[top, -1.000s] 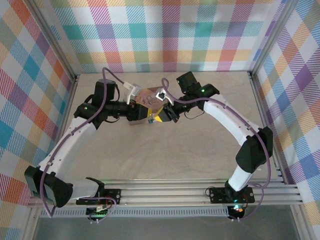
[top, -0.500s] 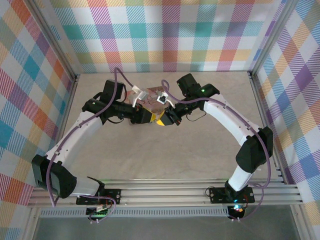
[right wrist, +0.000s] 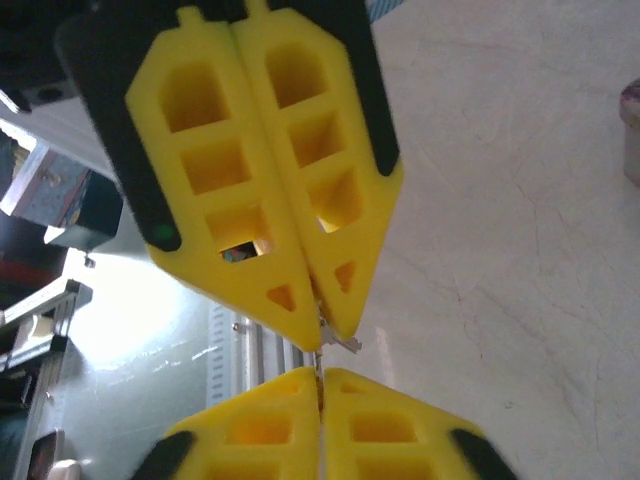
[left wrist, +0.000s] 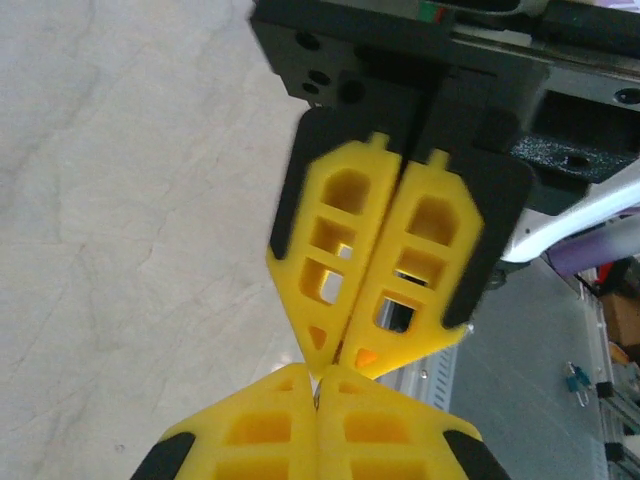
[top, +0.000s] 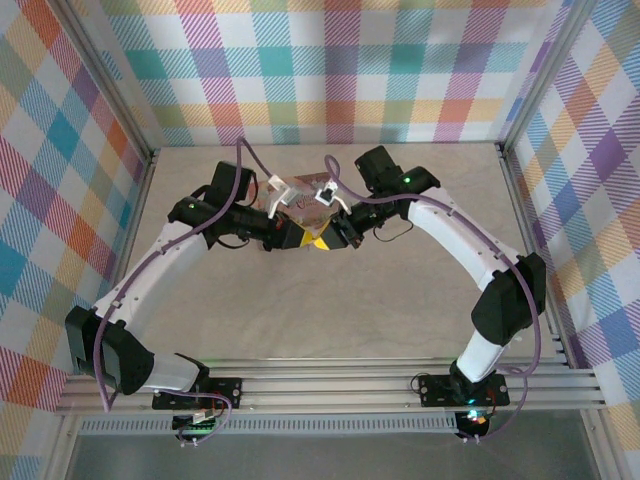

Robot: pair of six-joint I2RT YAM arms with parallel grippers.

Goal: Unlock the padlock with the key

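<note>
Left wrist view has the left gripper point(left wrist: 317, 374) at the lower edge of the frame, its yellow pads pressed flat together. Tip to tip with it, in the middle of the frame, stands the right gripper point(left wrist: 336, 357). Its pads also lie together, with only a hairline seam between them.

In the right wrist view a thin metal sliver point(right wrist: 338, 340) sticks out at the tips of the left gripper, near the centre of the frame. It looks pinched between those pads. Its lower end reaches the seam of the right gripper just below. I cannot tell if this sliver is the key or the shackle of the padlock, because it is too small and mostly hidden by the pads.

In the top external view the two grippers meet in the upper middle of the frame, over the pale table point(top: 330, 300). A pink box point(top: 297, 190) lies just behind them, toward the top of the frame. The two white arms bend inward from the left and right sides. Plaid walls point(top: 330, 70) stand around the table.
</note>
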